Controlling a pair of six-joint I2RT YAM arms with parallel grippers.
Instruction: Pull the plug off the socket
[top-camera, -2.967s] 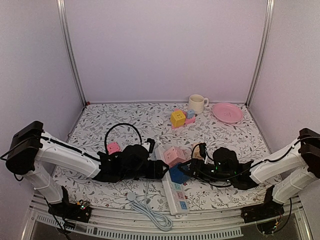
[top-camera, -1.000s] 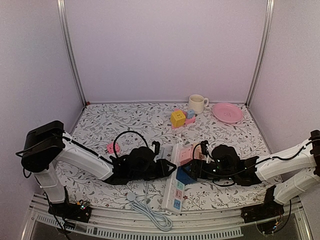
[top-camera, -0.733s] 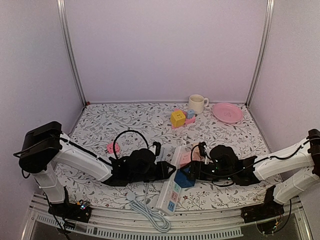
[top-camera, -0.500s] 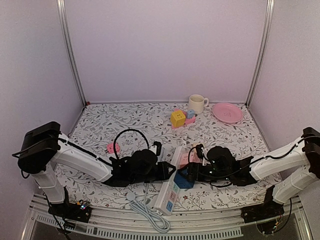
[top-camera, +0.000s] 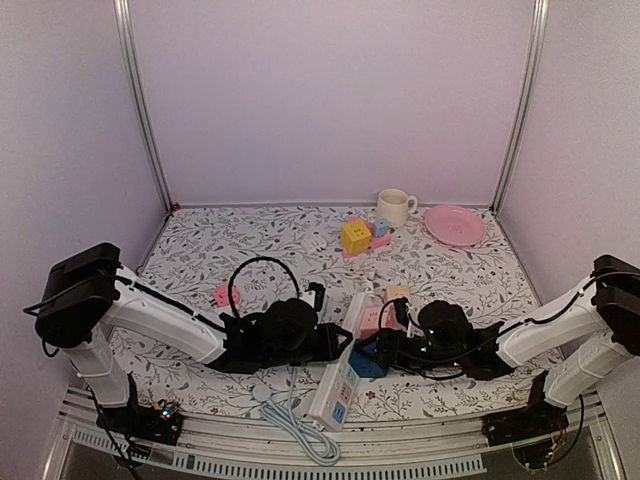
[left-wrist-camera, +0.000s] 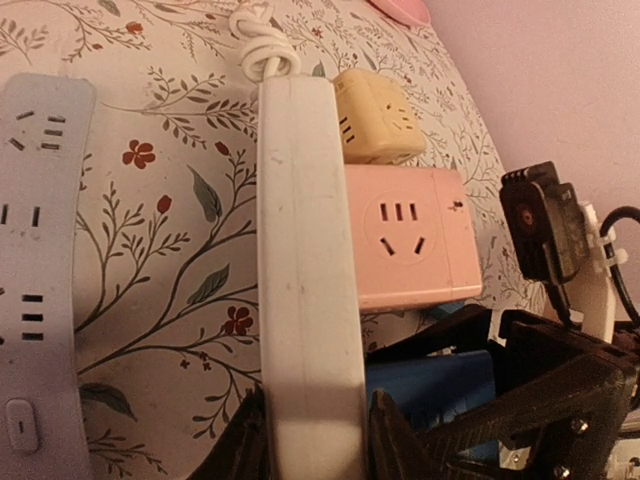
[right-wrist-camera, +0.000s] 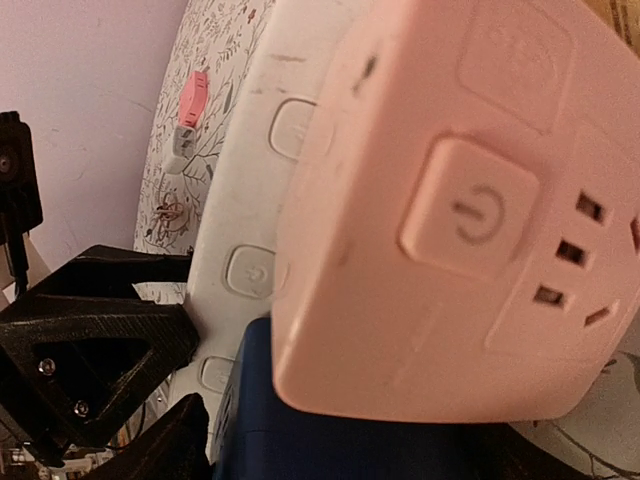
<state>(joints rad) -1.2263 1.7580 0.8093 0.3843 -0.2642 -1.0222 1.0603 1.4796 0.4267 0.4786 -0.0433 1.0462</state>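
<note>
A white power strip (top-camera: 340, 382) lies at the table's front middle, its near end angled left. A blue cube plug (top-camera: 368, 357) sits against its right side, just below a pink cube adapter (top-camera: 372, 318) and a cream cube (top-camera: 397, 296). My left gripper (top-camera: 337, 346) is shut across the strip; in the left wrist view (left-wrist-camera: 315, 440) both fingers press the strip's (left-wrist-camera: 300, 250) sides. My right gripper (top-camera: 382, 350) is open at the blue plug, which fills the bottom of the right wrist view (right-wrist-camera: 330, 440) under the pink adapter (right-wrist-camera: 450, 220).
A second pale strip (left-wrist-camera: 30, 300) lies left of the held one. A small pink plug (top-camera: 227, 296) lies at left. A mug (top-camera: 395, 207), a pink plate (top-camera: 455, 225) and coloured cubes (top-camera: 358, 236) stand at the back. A white cord (top-camera: 290, 418) hangs over the front edge.
The strip's near end has swung left and the blue plug has stayed in about the same place. The left gripper has closed on the strip and the right one has opened wider; the right arm has drawn slightly nearer.
</note>
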